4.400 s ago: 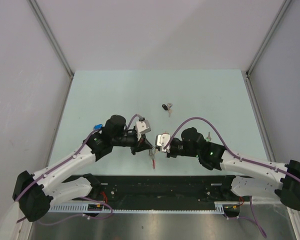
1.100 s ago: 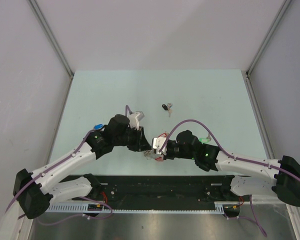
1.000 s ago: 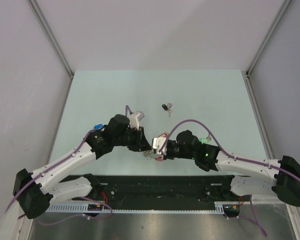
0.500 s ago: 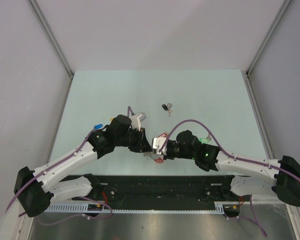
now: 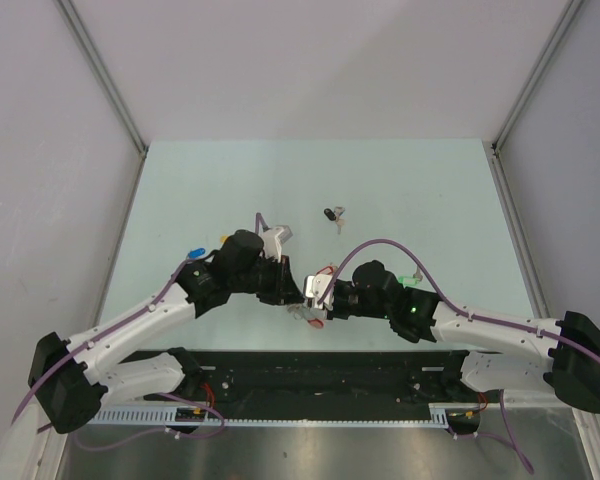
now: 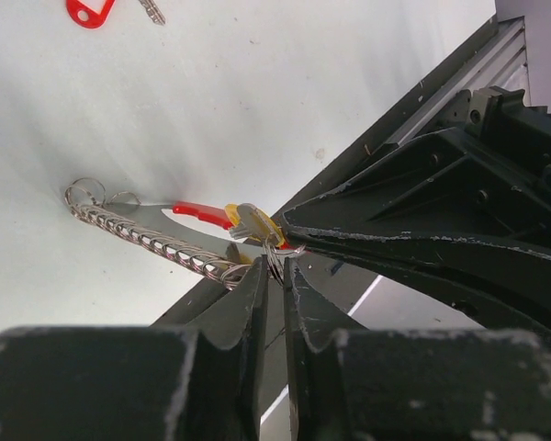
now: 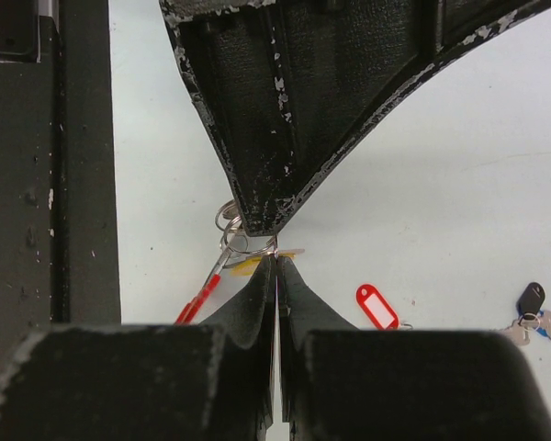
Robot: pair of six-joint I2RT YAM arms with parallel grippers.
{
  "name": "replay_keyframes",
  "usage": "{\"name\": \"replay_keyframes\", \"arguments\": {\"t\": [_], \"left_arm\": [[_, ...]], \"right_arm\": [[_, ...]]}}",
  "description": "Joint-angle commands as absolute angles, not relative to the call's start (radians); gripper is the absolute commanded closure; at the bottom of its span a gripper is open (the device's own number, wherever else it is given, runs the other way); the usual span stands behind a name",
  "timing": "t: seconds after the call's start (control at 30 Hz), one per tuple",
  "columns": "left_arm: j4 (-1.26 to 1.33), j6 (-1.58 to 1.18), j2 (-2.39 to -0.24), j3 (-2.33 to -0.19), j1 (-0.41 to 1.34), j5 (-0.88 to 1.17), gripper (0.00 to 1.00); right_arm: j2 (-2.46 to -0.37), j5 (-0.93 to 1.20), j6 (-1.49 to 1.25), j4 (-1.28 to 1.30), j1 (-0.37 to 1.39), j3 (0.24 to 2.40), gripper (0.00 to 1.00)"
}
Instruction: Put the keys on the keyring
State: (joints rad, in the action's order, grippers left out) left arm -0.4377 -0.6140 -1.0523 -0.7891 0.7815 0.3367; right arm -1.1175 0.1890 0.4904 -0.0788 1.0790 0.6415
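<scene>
The keyring hangs between both grippers well above the table: its red band [image 6: 202,213] and grey scalloped chain [image 6: 145,241] show in the left wrist view, and the red band shows below the grippers in the top view [image 5: 315,320]. My left gripper [image 6: 275,265] is shut on a thin wire ring at the keyring's end. My right gripper [image 7: 275,257] is shut tip to tip against it, on the key with the yellow tag [image 6: 257,220]. A red-tagged key [image 7: 376,306] lies on the table beside them.
A black-tagged key [image 5: 330,213] lies farther back on the pale table [image 5: 400,190]. A blue tag [image 5: 194,252] shows by the left arm and a green tag [image 5: 412,278] by the right arm. The black base rail [image 5: 310,365] runs just below the grippers.
The two grippers have stayed in nearly the same place. In the last second the left gripper has held nearly still beside the right one.
</scene>
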Motion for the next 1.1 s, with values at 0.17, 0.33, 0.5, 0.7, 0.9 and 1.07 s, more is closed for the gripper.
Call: {"name": "replay_keyframes", "arguments": {"t": [0.17, 0.33, 0.5, 0.7, 0.9, 1.07], "left_arm": [[-0.477, -0.614, -1.048, -0.796, 0.787, 0.310, 0.86], [-0.480, -0.604, -1.049, -0.792, 0.787, 0.301, 0.82], [-0.473, -0.597, -1.048, -0.787, 0.787, 0.265, 0.92], [-0.402, -0.601, -1.019, -0.773, 0.787, 0.255, 0.99], [-0.361, -0.606, -0.959, -0.770, 0.787, 0.203, 0.99], [-0.321, -0.623, -0.917, -0.752, 0.787, 0.158, 0.99]], "right_arm": [[-1.094, 0.170, 0.491, -0.104, 1.081, 0.643, 1.00], [-1.089, 0.172, 0.491, -0.103, 1.081, 0.643, 1.00], [-1.085, 0.175, 0.491, -0.100, 1.085, 0.643, 1.00], [-1.081, 0.176, 0.492, -0.091, 1.086, 0.641, 1.00], [-1.075, 0.179, 0.492, -0.086, 1.088, 0.643, 1.00], [-1.062, 0.189, 0.494, -0.081, 1.094, 0.643, 1.00]]}}
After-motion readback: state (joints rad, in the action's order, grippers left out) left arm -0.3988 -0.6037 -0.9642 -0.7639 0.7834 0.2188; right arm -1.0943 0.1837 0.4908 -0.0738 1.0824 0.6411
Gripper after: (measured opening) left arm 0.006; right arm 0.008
